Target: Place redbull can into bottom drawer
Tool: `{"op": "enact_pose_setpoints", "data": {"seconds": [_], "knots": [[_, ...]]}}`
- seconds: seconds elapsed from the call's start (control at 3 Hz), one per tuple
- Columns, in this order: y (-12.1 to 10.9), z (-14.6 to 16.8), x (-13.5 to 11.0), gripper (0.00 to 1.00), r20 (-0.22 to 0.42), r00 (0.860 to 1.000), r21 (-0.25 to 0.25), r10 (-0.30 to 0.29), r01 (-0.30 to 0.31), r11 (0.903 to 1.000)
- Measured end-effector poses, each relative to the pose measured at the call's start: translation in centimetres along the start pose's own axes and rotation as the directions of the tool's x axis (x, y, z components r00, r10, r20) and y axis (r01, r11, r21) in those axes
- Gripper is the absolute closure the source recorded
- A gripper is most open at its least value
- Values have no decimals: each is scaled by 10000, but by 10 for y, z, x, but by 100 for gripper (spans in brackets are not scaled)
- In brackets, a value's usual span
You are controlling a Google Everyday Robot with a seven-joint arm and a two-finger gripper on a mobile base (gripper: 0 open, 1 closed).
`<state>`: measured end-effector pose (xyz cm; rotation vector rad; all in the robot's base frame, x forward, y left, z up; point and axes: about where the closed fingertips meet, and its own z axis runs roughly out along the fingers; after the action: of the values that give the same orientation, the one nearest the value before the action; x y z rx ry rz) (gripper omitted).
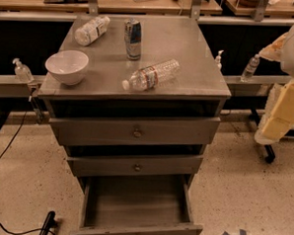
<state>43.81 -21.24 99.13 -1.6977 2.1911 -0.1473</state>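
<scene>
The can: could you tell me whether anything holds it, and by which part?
Nothing: the can stands free on the cabinet top; the gripper is in view, open and away from it.

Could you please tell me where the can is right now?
The can stands upright at the back of the cabinet top, between the left bottle and the front bottle, both lying down. The gripper is in view at the right edge.

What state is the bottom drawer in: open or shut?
Open: the bottom drawer is pulled out, its floor showing. The redbull can stands upright on the cabinet top. The gripper is in view at the right edge.
</scene>
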Motion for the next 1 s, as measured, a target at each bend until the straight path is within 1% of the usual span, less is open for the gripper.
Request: {"op": "enact_pose_setpoints", "data": {"seconds": [0.33, 0.67, 1.0], "knots": [[-1, 0, 0, 0, 11, 10000, 20, -5, 5, 10000], [-26, 8, -9, 0, 285, 9993, 165, -241, 236, 9996], [-97, 36, -45, 0, 1269, 9886, 541, -807, 744, 9958]]}}
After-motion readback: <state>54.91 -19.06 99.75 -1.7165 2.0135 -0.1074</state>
